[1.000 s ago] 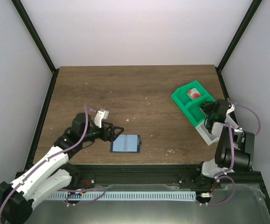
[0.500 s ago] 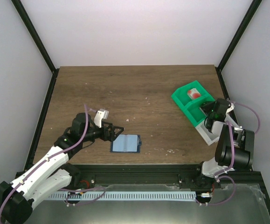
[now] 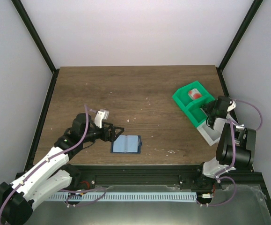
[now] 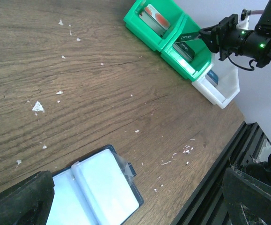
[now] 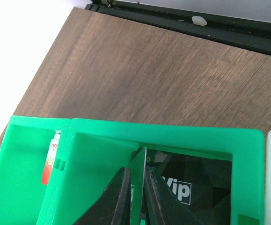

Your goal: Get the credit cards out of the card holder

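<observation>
The card holder [image 3: 126,144] lies open on the table, navy with pale blue inner panels; it also shows in the left wrist view [image 4: 95,190]. My left gripper [image 3: 115,132] is open just left of it, the fingers [image 4: 20,201] wide apart above the table, not touching. My right gripper [image 3: 205,112] is over the green bin [image 3: 186,102]. In the right wrist view my right gripper [image 5: 137,185] is shut on a thin green-looking card [image 5: 138,164] held edge-on inside the bin's near compartment, above a dark "Vip" card [image 5: 191,187]. A red-and-white card [image 5: 51,159] lies in the far compartment.
A white bin [image 3: 211,134] adjoins the green bin on the near side; in the left wrist view the white bin [image 4: 222,86] holds a blue card [image 4: 213,77]. White crumbs are scattered on the wood. Black frame posts stand at the table's back corners.
My right gripper has barely moved over the green bin. My left arm and the card holder have not moved.
</observation>
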`<move>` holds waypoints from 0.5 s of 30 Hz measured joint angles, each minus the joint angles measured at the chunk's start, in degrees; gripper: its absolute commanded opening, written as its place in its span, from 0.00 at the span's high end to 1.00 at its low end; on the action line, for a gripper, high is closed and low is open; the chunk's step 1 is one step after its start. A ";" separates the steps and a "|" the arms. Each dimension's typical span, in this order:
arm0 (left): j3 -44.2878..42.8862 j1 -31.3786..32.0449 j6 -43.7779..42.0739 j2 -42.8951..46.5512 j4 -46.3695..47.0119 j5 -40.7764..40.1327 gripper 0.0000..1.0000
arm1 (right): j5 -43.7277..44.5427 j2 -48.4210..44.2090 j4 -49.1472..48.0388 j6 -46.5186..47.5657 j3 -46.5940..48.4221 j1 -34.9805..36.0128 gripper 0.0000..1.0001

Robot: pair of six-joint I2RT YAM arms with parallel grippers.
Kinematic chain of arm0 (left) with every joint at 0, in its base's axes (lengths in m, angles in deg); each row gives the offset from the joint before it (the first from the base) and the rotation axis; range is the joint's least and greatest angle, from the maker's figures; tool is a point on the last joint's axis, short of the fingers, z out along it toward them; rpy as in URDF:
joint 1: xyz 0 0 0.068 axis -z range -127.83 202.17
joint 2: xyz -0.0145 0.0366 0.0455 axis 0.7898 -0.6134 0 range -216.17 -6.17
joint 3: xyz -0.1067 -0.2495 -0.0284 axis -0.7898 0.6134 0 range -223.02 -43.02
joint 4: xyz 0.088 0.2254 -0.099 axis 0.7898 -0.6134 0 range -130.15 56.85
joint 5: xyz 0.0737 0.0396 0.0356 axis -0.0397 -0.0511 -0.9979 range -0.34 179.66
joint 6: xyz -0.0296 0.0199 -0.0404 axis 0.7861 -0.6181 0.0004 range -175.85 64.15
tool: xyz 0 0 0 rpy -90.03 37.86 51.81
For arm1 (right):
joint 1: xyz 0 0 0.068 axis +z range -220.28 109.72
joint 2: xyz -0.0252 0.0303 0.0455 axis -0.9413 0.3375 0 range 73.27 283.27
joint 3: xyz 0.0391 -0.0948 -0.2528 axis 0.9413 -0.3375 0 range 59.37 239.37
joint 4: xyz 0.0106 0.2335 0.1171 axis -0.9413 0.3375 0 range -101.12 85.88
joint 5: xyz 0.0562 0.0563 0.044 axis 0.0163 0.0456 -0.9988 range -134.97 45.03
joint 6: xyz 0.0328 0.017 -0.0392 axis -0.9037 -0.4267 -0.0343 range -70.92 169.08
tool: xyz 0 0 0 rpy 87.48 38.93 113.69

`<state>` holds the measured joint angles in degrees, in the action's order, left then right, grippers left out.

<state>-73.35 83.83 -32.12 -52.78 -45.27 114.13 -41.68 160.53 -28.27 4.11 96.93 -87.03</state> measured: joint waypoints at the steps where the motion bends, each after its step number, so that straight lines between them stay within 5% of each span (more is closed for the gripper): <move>1: 0.00 0.00 0.00 0.00 0.00 -0.02 0.00 | 0.09 -0.02 0.42 0.13 0.20 0.00 0.90; 6: 0.00 0.00 0.02 -0.04 0.00 -0.02 0.00 | 1.70 -0.79 1.99 0.37 0.33 0.00 0.99; 15: 0.00 0.00 0.13 -0.68 0.02 -0.02 0.00 | 2.99 -1.62 1.29 0.59 0.20 0.00 0.99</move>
<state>-73.35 83.83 -31.99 -53.45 -45.24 114.10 -38.68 158.91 -26.98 4.70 97.13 -87.03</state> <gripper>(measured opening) 0.997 0.012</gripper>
